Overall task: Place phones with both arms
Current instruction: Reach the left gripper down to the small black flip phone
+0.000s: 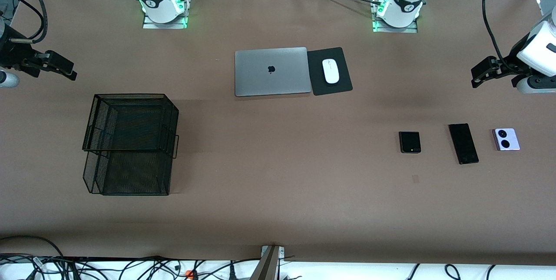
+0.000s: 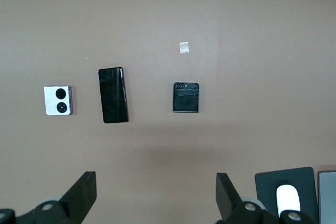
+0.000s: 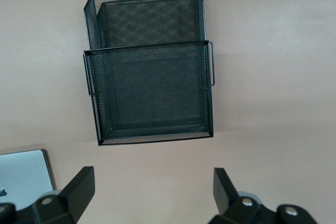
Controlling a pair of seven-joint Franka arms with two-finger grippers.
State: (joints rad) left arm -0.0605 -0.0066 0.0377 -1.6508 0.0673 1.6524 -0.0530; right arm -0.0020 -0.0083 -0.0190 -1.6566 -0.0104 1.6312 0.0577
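Note:
Three phones lie in a row on the brown table toward the left arm's end: a squarish black flip phone (image 1: 409, 142), a long slim black slab (image 1: 463, 143) and a lavender-white one with two black circles (image 1: 506, 139). The left wrist view shows the flip phone (image 2: 186, 97), the slab (image 2: 113, 95) and the lavender-white phone (image 2: 58, 100). My left gripper (image 1: 475, 78) hangs open and empty above the table's left-arm end; its own view (image 2: 156, 192) shows the same. My right gripper (image 1: 71, 73) hangs open and empty above the right arm's end, near a black mesh tray; its own view (image 3: 154, 190) agrees.
A two-tier black mesh tray (image 1: 130, 94) stands toward the right arm's end, also in the right wrist view (image 3: 148, 46). A closed grey laptop (image 1: 271, 71) and a white mouse (image 1: 330, 70) on a black pad (image 1: 343, 84) lie mid-table near the bases. A small tape mark (image 1: 415, 179) lies nearer the camera than the flip phone.

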